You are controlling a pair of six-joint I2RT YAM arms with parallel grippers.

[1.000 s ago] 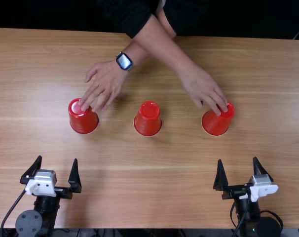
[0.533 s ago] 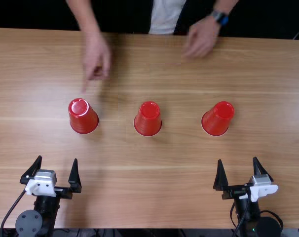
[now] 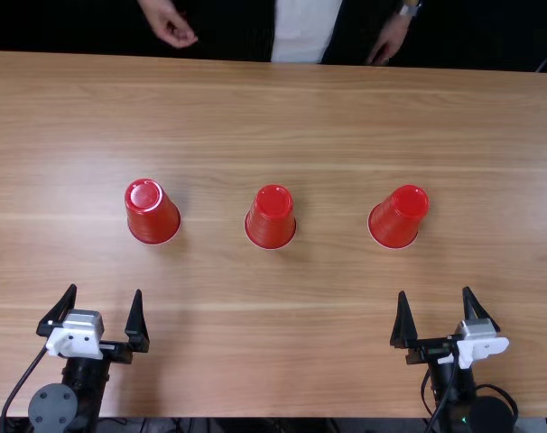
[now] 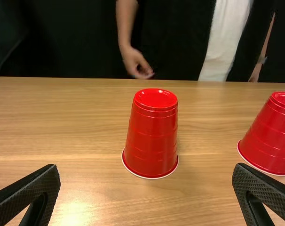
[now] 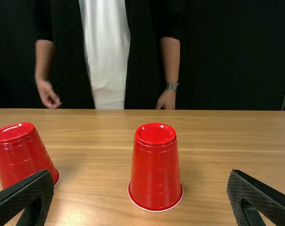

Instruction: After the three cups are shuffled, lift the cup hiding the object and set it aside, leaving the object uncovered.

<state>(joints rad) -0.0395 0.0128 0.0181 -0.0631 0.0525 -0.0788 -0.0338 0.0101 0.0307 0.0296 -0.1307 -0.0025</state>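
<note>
Person's hands (image 3: 170, 29) pulling away from cups (image 3: 272, 216), past worktop (image 3: 490, 135) far edge; shuffle seemingly over; your move coming; left tool (image 3: 104, 294), right tool (image 3: 434, 294) both gaping wide

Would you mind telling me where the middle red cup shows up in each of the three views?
Top view: middle cup, centre of the row of three.
Left wrist view: middle cup, cut off, beside the whole left cup.
Right wrist view: middle cup, cut off, beside the whole right cup.
Shared landmark: the table's far edge behind the cups.
</note>
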